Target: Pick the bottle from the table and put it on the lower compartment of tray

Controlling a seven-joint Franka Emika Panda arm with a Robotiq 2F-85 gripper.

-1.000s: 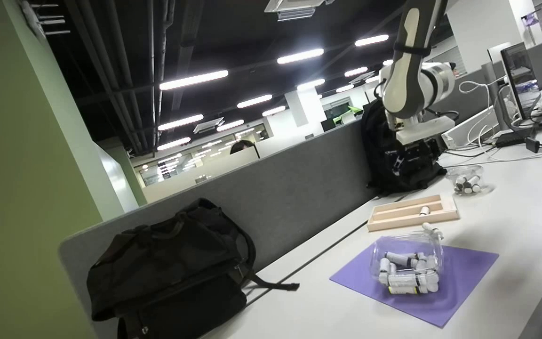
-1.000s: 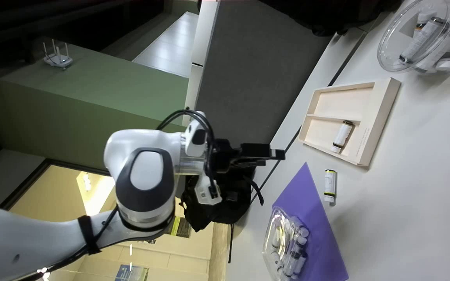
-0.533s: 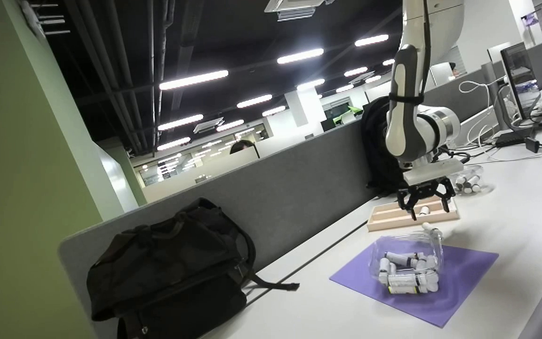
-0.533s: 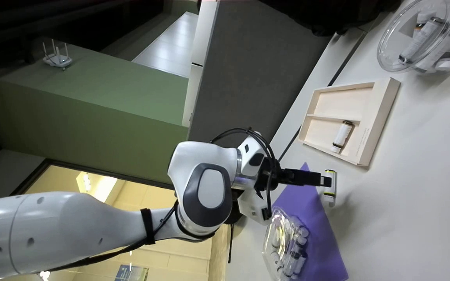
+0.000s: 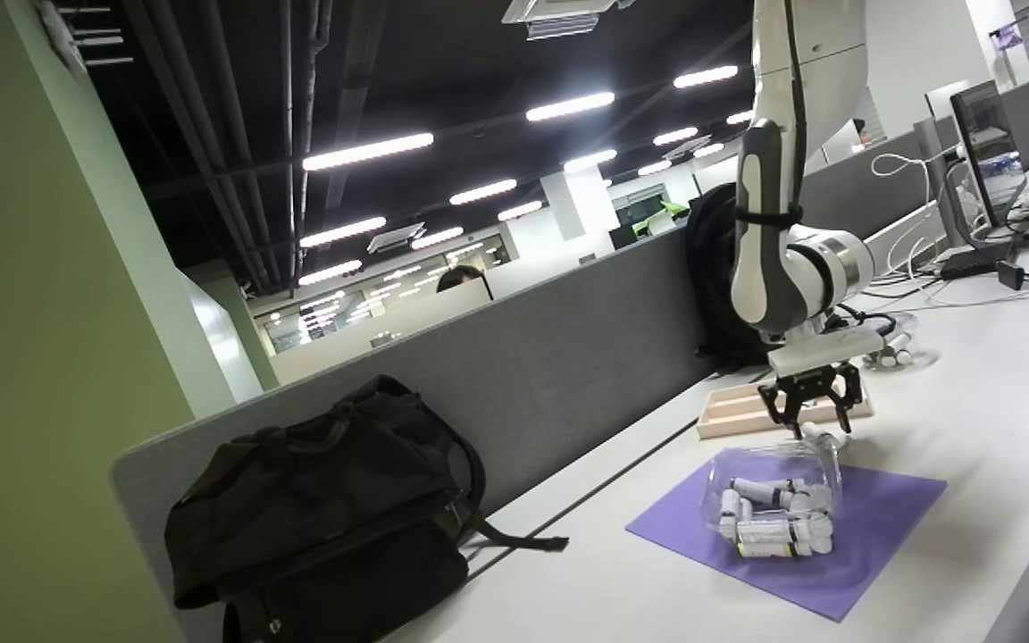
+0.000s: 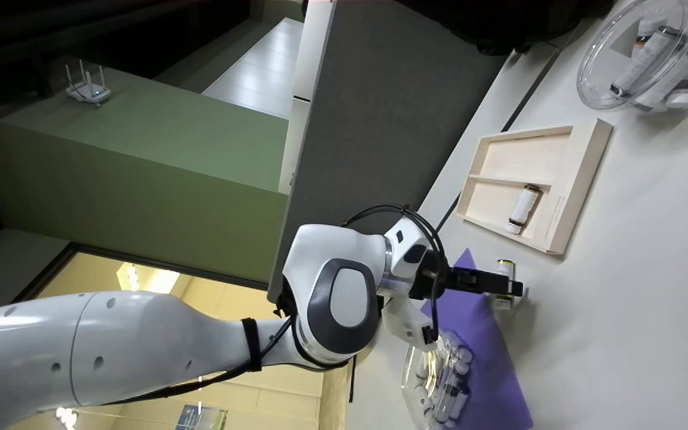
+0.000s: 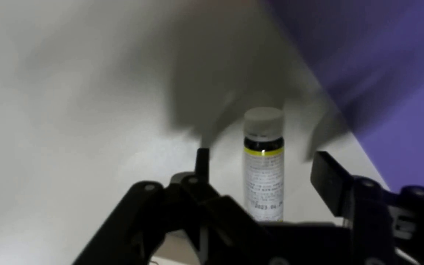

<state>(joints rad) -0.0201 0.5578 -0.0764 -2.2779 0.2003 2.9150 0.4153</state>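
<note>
1. At far left in an exterior view, a black backpack (image 5: 327, 527) sits against the grey divider panel (image 5: 559, 384).
2. Next along, a purple mat (image 5: 881, 518) lies flat on the surface (image 5: 997, 384), and a clear container (image 5: 765, 463) with small bottles (image 5: 765, 532) inside rests on it.
3. Behind the mat in that view is the wooden tray (image 6: 580, 185). A thin partition splits it into two compartments; a labelled bottle (image 6: 524, 209) lies in the one that appears lower in an exterior view.
4. The end effector (image 5: 821, 432) hangs from the arm (image 5: 769, 214), pointing down in front of the tray. Its fingers (image 7: 202, 163) are spread well apart and have hold of nothing.
5. The task's bottle (image 7: 264, 176) lies on its side on the surface, just beside the mat and near the tray. In the wrist view it sits between the fingers with a gap on each side, cap and yellow band in sight, its other end hidden by the end effector.
6. Farther right, a round container (image 6: 583, 77) with more bottles (image 6: 645, 63) stands on the surface, partly behind the arm.
7. At far right is a monitor (image 5: 988, 152).
</note>
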